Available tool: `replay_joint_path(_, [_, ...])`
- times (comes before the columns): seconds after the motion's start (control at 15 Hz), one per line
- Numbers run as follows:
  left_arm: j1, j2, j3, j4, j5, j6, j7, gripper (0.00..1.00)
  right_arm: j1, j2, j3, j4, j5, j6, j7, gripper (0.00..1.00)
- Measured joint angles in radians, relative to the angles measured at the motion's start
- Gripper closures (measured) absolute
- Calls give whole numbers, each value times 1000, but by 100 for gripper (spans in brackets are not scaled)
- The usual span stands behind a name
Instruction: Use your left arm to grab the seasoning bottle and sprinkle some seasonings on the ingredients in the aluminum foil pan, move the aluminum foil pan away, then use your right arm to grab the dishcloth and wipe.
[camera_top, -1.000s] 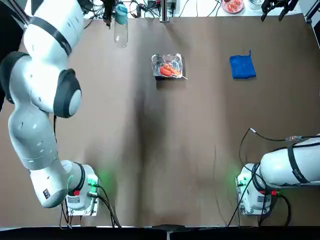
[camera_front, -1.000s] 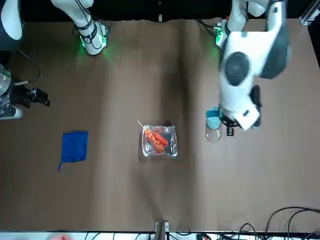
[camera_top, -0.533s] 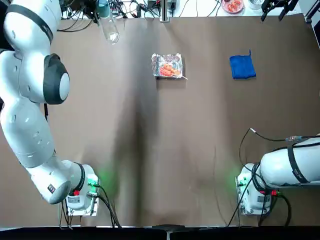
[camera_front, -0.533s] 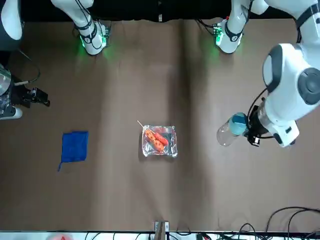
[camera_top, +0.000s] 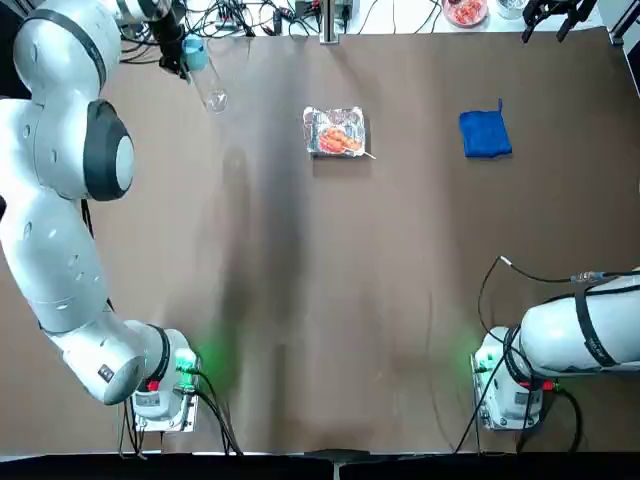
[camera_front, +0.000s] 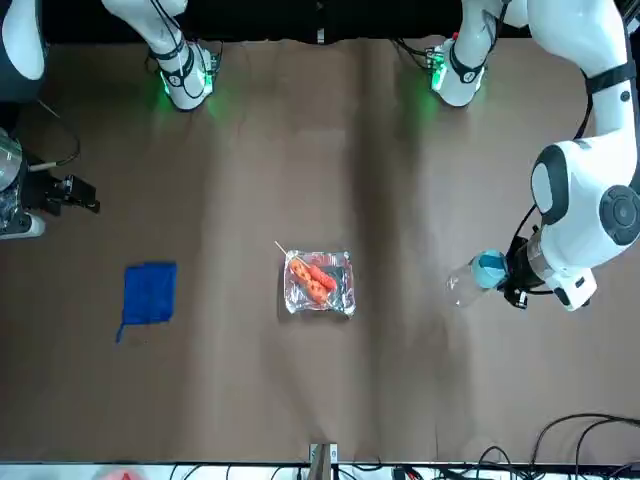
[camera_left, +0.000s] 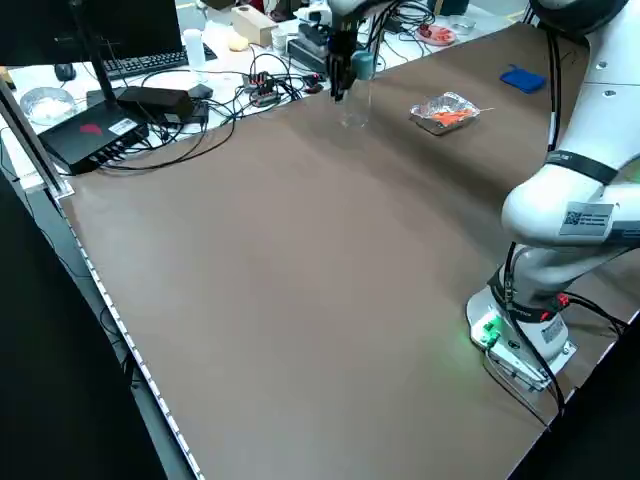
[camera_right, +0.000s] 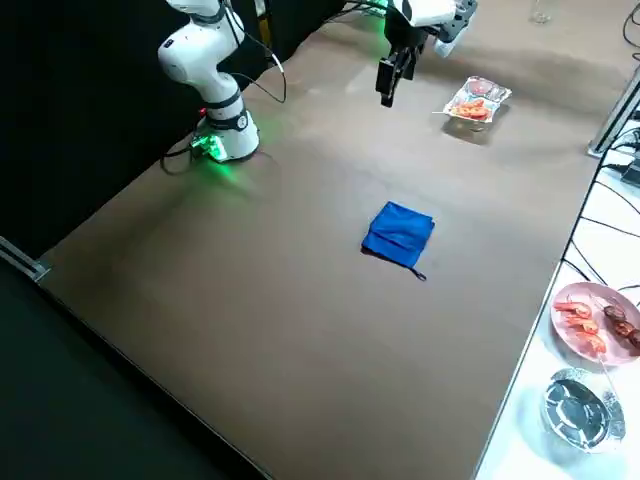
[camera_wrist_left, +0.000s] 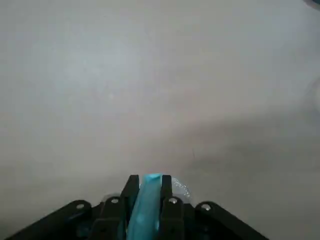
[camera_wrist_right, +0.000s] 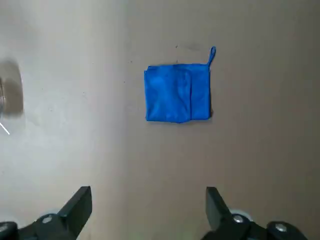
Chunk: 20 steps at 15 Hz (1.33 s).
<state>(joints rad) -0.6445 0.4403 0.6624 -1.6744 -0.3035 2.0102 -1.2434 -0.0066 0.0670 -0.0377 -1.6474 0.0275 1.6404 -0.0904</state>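
left gripper (camera_wrist_left: 148, 200) grips seasoning bottle (camera_wrist_left: 145, 210), apparently tilted.

The left arm's fingers (camera_wrist_left: 171, 200) are nearly closed; the right arm's fingers (camera_wrist_right: 77, 212) stand wide apart.

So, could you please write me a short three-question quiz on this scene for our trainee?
1. True or false: the folded bright blue dishcloth lies in the crinkled silver foil pan.
2. Multiple choice: what do the left gripper's black jaws hold? (a) the cloth, (b) the light blue cap of the clear bottle, (c) the pan.
3. Fill in: a thin wooden ____ sticks out from the red-orange food pieces.

Key: 1 false; 2 b; 3 skewer.
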Motion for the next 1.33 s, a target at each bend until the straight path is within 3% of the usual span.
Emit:
replay_joint_path(0.2, [25, 29, -2, -53, -8, 84, 0, 77, 0, 0, 0, 0, 0, 0, 0, 0])
replay_joint_path(0.53, [64, 88, -25, -58, -38, 140, 5, 77, 0, 0, 0, 0, 0, 0, 0, 0])
replay_joint_path(0.73, [95, 108, -60, -57, -39, 156, 5, 77, 0, 0, 0, 0, 0, 0, 0, 0])
replay_joint_path(1.0, [203, 114, -169, -56, -39, 160, 33, 77, 0, 0, 0, 0, 0, 0, 0, 0])
replay_joint_path(1.33, [209, 140, -188, -55, -39, 174, 39, 77, 0, 0, 0, 0, 0, 0, 0, 0])
